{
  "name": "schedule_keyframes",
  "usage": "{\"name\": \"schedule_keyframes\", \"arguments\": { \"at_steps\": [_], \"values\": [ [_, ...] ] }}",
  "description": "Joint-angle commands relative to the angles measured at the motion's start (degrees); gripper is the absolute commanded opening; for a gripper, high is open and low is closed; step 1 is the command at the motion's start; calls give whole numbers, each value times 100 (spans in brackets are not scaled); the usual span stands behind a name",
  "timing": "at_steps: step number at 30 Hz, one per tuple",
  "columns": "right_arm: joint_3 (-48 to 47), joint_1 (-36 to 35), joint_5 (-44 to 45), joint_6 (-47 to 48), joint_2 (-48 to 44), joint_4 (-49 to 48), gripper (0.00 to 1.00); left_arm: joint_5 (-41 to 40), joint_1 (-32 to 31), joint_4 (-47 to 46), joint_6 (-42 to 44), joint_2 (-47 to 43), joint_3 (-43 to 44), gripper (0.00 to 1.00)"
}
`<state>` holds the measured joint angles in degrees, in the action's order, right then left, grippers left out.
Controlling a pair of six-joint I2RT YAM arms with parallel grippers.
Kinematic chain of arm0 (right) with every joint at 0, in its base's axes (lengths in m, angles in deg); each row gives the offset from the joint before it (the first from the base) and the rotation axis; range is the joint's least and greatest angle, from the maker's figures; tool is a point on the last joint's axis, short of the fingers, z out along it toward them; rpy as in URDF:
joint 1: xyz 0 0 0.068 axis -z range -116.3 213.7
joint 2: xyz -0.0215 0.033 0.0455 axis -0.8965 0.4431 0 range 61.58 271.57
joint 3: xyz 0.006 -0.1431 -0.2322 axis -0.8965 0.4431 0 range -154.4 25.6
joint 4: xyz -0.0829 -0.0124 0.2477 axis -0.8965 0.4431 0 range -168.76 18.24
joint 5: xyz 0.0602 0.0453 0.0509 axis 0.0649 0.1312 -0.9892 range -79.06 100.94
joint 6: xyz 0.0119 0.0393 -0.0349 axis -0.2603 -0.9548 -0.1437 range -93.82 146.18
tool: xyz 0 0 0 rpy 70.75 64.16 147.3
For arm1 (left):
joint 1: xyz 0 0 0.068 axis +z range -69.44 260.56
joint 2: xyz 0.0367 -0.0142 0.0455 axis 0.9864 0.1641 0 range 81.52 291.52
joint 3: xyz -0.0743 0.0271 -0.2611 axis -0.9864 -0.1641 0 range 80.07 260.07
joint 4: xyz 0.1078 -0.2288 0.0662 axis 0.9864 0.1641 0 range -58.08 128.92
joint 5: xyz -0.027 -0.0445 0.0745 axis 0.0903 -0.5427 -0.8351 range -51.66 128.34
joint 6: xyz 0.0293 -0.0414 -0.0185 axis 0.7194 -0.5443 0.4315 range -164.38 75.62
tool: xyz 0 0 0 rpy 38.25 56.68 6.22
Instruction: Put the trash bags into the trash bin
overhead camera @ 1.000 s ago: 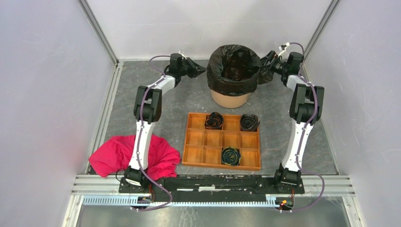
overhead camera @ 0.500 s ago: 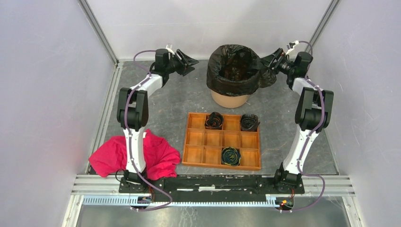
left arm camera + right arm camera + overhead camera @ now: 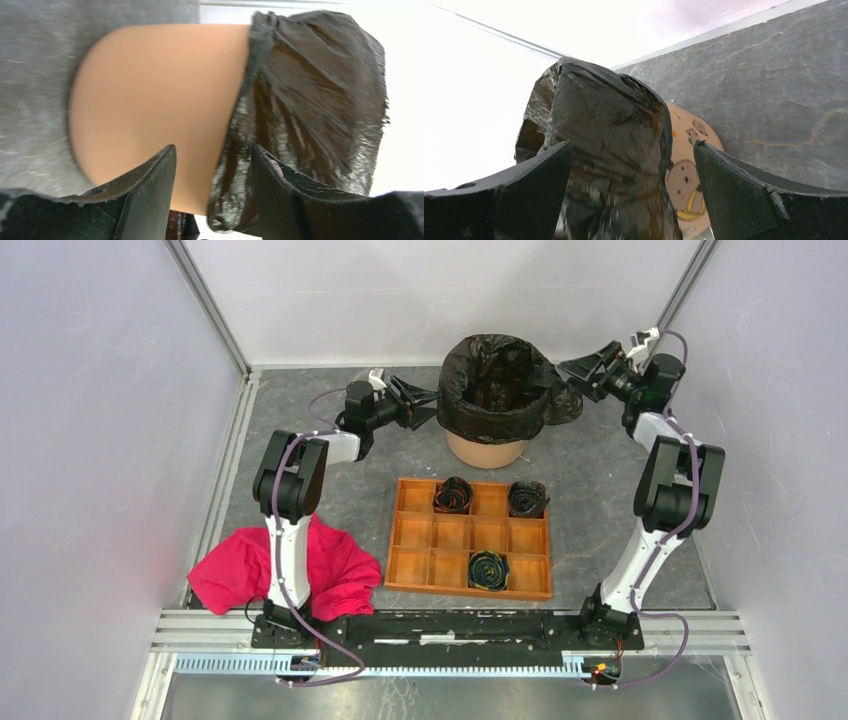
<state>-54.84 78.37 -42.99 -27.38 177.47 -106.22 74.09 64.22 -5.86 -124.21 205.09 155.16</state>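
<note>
The trash bin [image 3: 487, 450], a round terracotta bucket, stands at the back centre. The glossy black trash bag [image 3: 495, 390] lines it, folded over the rim, with a flap hanging at the right. My left gripper [image 3: 428, 402] is open beside the bin's left side. In the left wrist view [image 3: 212, 152] the bag's hanging edge [image 3: 300, 100] and the bin wall [image 3: 155, 90] show between its fingers. My right gripper [image 3: 570, 368] is open just right of the bag. The right wrist view [image 3: 631, 150] shows the bag [image 3: 609, 130] and the bin's bear sticker [image 3: 684, 182] ahead.
A flat wooden tray [image 3: 420, 535] of square compartments lies in front of the bin, holding three small dark rolls. A red-pink cloth [image 3: 240, 565] lies at the near left by the left arm's base. Walls close in the back and both sides.
The left gripper swung away from the bin, then came back higher against its left side. The right gripper rose and drew back right from the bag's flap.
</note>
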Motion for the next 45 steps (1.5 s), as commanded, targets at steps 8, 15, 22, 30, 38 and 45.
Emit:
{"name": "schedule_keyframes", "arguments": {
  "at_steps": [8, 15, 22, 30, 38, 45],
  "values": [
    [151, 528, 1238, 3232, -1709, 3439, 98, -63, -346, -1500, -915, 195, -275, 45],
    [1262, 350, 1306, 3355, -3231, 2612, 90, -226, -428, -1136, -592, 273, -391, 16],
    [1293, -294, 1548, 3028, -3381, 2002, 66, -635, -509, -642, -234, 327, -290, 2],
    [-279, -1850, 3010, 4328, -2704, 3657, 63, -857, -580, -228, 125, 256, -353, 2],
    [-2328, -3029, 5009, 5855, -983, 5705, 54, -722, -587, -236, 116, 220, -390, 2],
    [-3581, -3591, 6142, 6447, 352, 6568, 33, -661, -590, -236, 179, 190, -457, 2]
  ]
}}
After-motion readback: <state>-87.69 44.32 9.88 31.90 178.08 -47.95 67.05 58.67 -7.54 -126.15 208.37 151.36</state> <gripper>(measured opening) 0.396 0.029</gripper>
